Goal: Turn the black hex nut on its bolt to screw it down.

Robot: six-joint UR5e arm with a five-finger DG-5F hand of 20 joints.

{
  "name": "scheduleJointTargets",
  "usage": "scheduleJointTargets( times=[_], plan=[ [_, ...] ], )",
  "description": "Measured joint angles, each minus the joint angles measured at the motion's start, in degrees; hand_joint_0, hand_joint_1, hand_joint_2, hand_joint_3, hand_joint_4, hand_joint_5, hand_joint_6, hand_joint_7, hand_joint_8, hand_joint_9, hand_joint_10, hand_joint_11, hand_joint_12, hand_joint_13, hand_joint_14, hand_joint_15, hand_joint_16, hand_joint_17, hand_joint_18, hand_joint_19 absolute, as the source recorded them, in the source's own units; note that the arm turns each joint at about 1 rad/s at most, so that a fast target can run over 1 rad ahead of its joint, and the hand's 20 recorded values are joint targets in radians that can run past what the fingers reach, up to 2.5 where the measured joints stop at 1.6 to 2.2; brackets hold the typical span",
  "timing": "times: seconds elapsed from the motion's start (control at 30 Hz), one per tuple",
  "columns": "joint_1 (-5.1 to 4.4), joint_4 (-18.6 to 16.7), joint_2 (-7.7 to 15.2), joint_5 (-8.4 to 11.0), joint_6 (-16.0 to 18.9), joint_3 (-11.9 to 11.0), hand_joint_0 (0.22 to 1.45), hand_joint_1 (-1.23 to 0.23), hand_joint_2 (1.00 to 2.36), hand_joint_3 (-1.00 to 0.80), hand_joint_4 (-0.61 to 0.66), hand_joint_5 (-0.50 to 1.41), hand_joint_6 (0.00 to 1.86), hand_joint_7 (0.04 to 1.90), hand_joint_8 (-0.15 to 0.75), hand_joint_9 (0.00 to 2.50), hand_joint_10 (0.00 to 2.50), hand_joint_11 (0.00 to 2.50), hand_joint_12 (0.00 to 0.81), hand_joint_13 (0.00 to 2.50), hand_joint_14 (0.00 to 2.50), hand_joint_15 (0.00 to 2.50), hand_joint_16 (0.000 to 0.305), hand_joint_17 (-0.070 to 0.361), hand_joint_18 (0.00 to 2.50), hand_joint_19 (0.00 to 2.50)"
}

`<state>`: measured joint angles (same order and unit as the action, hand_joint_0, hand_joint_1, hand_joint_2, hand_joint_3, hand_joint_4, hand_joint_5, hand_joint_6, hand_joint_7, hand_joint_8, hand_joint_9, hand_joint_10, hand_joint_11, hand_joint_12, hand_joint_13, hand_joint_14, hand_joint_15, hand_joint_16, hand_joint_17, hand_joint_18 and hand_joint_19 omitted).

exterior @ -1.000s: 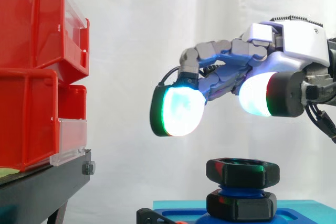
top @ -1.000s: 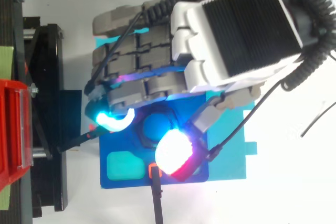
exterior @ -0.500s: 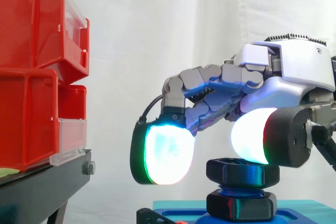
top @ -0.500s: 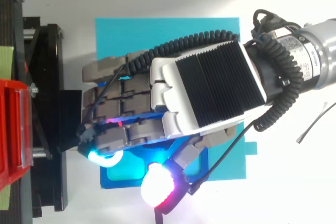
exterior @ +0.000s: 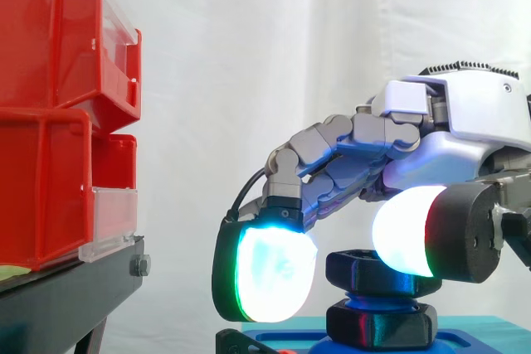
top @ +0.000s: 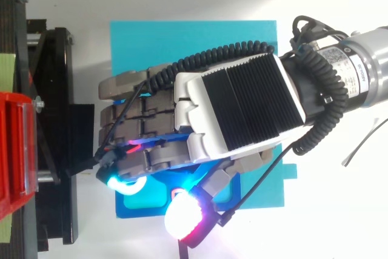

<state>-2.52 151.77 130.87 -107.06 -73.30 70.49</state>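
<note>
The black hex nut (exterior: 382, 272) sits high on a blue bolt (exterior: 372, 298), above a second black nut (exterior: 380, 325), on a blue plate (top: 140, 201) over a cyan base (top: 182, 37). My hand (exterior: 465, 113) comes in from the right and hangs low over the nut. Its fingers curve down, and one glowing fingertip (exterior: 267, 275) hangs just left of the nut with a small gap. The thumb's pad (exterior: 406, 234) overlaps the nut's upper right, on the near side. The hand is open and grips nothing. In the top view the hand (top: 242, 110) hides the nut.
Red bins (exterior: 58, 113) stand stacked on a black stand (exterior: 66, 296) at the left, close to the plate. A black clip (exterior: 236, 342) sits at the plate's front edge. A thin black wire (top: 361, 147) lies on the white table at the right.
The hand has come down from above the nut and shifted towards the plate's front edge. The fingertip now hangs at nut height, and the thumb pad has dropped level with the nut's top.
</note>
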Motion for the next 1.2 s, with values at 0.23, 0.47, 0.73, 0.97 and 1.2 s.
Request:
scheduleJointTargets(
  times=[0.23,0.47,0.73,0.97,1.2],
  plan=[
    [0.24,0.77,-0.05,-1.34,-0.01,0.0,0.5,-0.4,1.0,-0.5,0.21,-0.19,0.71,0.8,0.268,0.52,0.01,0.36,0.317,0.53,0.01,0.21,0.049,0.11,0.42,0.25],
    [0.4,1.04,-0.14,-3.28,-0.03,-0.12,0.5,-0.4,1.0,-0.5,0.22,-0.19,0.71,0.8,0.269,0.52,0.01,0.36,0.311,0.52,0.01,0.2,0.049,0.111,0.42,0.25],
    [0.48,3.68,-0.16,-4.2,-0.06,-2.73,0.5,-0.4,1.0,-0.5,0.22,-0.18,0.68,0.85,0.27,0.52,0.01,0.37,0.311,0.52,0.01,0.2,0.049,0.111,0.42,0.25],
    [0.51,4.75,-0.12,-4.29,-0.46,-3.05,0.5,-0.41,1.0,-0.5,0.22,-0.19,0.73,0.78,0.27,0.52,0.01,0.36,0.312,0.52,0.01,0.19,0.049,0.111,0.42,0.25],
    [1.07,7.04,-0.09,-4.34,-1.0,-3.08,0.51,-0.4,1.0,-0.5,0.24,-0.2,0.85,0.66,0.277,0.53,0.01,0.39,0.31,0.52,0.01,0.2,0.049,0.11,0.42,0.25]
  ],
)
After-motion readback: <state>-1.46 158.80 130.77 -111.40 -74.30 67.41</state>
